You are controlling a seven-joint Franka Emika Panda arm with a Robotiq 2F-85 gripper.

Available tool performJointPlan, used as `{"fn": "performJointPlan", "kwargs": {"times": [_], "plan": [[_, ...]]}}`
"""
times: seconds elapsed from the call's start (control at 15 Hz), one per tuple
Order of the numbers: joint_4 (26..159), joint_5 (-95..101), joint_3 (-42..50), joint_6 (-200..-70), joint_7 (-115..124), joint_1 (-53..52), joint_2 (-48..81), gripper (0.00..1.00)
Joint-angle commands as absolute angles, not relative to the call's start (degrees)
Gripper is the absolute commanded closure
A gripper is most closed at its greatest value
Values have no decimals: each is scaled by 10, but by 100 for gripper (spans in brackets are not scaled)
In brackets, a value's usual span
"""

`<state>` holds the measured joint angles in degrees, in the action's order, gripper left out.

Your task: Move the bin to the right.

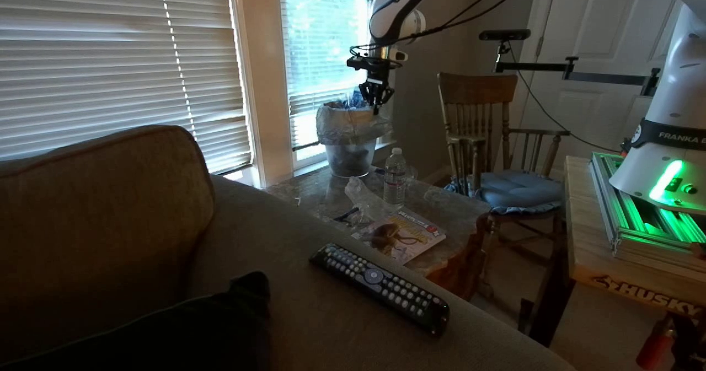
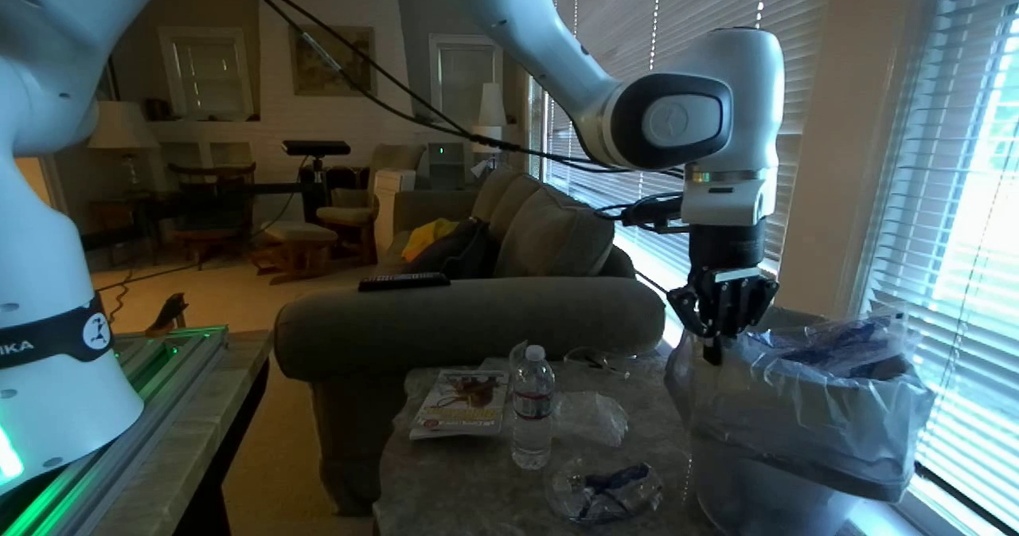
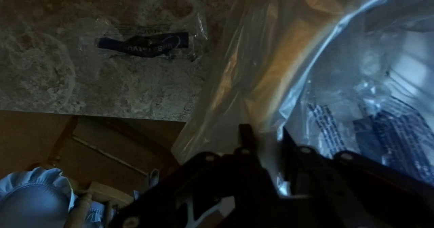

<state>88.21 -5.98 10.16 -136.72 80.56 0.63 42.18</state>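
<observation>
The bin (image 1: 348, 159) is a round grey-silver wastebasket with a crinkled clear liner over its rim. It stands upright at the window end of the stone-topped table, and also shows in an exterior view (image 2: 756, 488). In the wrist view its rim (image 3: 288, 55) runs down between the fingers, with blue-printed wrappers inside. My gripper (image 1: 376, 108) points down at the rim, on the side away from the window in an exterior view (image 2: 712, 351). In the wrist view the gripper (image 3: 268, 136) has one finger outside and one inside, opening at the rim and liner. The exact contact is dark and blurred.
A water bottle (image 1: 395, 178), a magazine (image 1: 405, 233) and a clear plastic bag (image 2: 589, 416) are on the table (image 2: 478, 488). A wrapped blue item (image 3: 145, 45) lies near the bin. The window (image 1: 331, 46) is behind the bin. A sofa (image 2: 478, 313) and chair (image 1: 480, 134) flank the table.
</observation>
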Motion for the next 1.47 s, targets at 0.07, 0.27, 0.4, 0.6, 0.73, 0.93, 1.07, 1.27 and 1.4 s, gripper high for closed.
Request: {"fn": "performJointPlan", "kwargs": {"times": [0.07,0.27,0.4,0.6,0.73,0.93,1.07,1.27,1.4], "plan": [[856,-60,103,-1369,815,2,422,40],[859,-57,102,-1355,808,2,406,19],[870,-46,101,-1308,790,0,381,5],[886,-29,92,-1192,726,2,338,0],[897,-18,86,-1136,679,2,307,0],[921,13,82,-1091,608,-6,255,0],[944,36,78,-1089,565,-13,219,0],[992,75,69,-1114,516,-28,165,0],[1018,103,61,-1122,490,-38,135,0]]}}
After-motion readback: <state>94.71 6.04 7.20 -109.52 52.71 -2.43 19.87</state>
